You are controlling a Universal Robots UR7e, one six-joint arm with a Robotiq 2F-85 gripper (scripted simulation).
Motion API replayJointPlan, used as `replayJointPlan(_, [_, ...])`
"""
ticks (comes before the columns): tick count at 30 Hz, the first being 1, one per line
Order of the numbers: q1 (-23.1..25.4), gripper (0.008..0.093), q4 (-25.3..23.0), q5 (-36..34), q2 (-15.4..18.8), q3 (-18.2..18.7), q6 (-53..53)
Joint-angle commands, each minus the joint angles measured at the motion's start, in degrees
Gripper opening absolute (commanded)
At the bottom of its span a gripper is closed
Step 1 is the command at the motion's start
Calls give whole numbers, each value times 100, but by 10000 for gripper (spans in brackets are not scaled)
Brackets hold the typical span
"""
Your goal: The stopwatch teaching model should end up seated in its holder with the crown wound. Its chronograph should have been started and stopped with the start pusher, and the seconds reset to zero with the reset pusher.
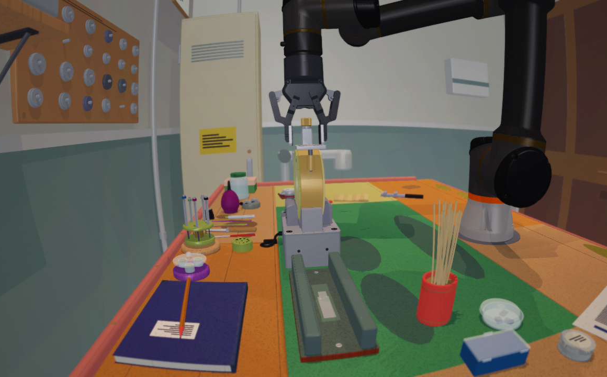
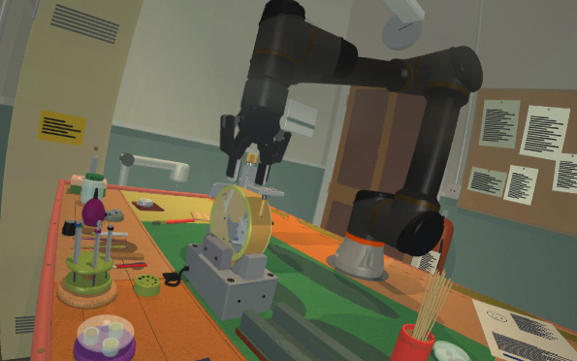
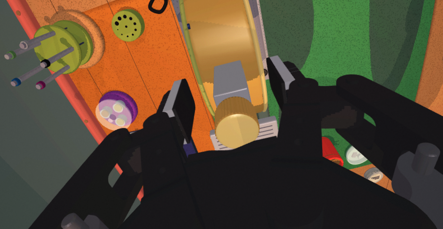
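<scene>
The lower part of the gold stopwatch model (image 1: pixel 309 180) (image 2: pixel 241 223) (image 3: pixel 223 42) is hidden where it sits upright on edge in the grey holder (image 1: pixel 310 232) (image 2: pixel 229 276). Its brass crown (image 1: pixel 306 123) (image 2: pixel 251 157) (image 3: pixel 237 127) tops a grey stem at the watch's highest point. A small brass pusher (image 1: pixel 311 162) (image 2: pixel 261 204) stands out on the rim below. My gripper (image 1: pixel 306 133) (image 2: pixel 248 170) (image 3: pixel 229 96) points straight down over the crown, open, with a finger on either side of it and holding nothing.
A red cup of wooden sticks (image 1: pixel 438 293) (image 2: pixel 413 339) stands on the green mat to the right. A grey channelled rail fixture (image 1: pixel 329 307) lies in front of the holder. A screwdriver stand (image 1: pixel 198 229) (image 3: pixel 59 48), a purple dish (image 1: pixel 191 267) and a blue notebook (image 1: pixel 184 323) line the left side.
</scene>
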Motion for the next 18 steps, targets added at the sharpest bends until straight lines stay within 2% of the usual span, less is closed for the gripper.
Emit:
replayJointPlan(1, [0,620,-3,0,-2,-3,0])
replayJointPlan(4, [0,680,-3,0,-2,-3,0])
replayJointPlan(18, [0,680,-4,0,-3,-4,0])
